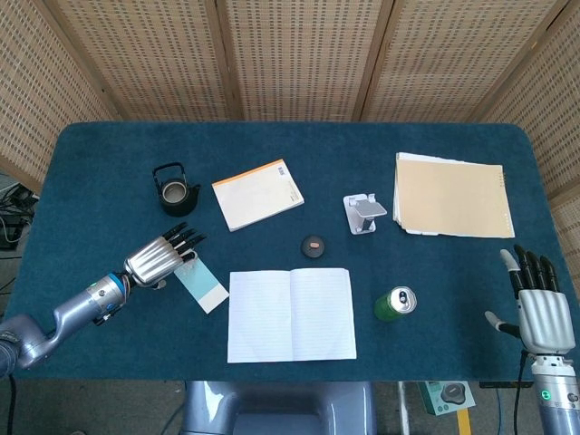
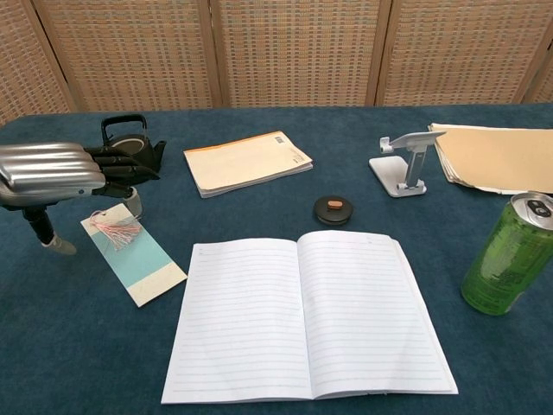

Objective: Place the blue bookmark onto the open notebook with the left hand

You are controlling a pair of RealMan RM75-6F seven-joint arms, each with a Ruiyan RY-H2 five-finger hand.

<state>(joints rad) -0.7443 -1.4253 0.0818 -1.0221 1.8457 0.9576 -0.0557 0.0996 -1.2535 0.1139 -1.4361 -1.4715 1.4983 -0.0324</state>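
The blue bookmark (image 1: 203, 283) (image 2: 136, 256), pale blue with a cream end and a pink tassel, lies flat on the blue table just left of the open notebook (image 1: 290, 314) (image 2: 307, 316). My left hand (image 1: 159, 257) (image 2: 65, 175) hovers over the bookmark's tasselled far end, fingers stretched out and apart, holding nothing. In the head view it covers that end. My right hand (image 1: 540, 306) stays open near the table's right front corner, fingers spread, away from everything.
A black teapot (image 1: 174, 191) sits behind the left hand. A closed orange-edged notepad (image 1: 258, 194), a small black disc (image 1: 313, 246), a phone stand (image 1: 364, 214), a tan folder (image 1: 453, 196) and a green can (image 1: 395, 304) stand further right.
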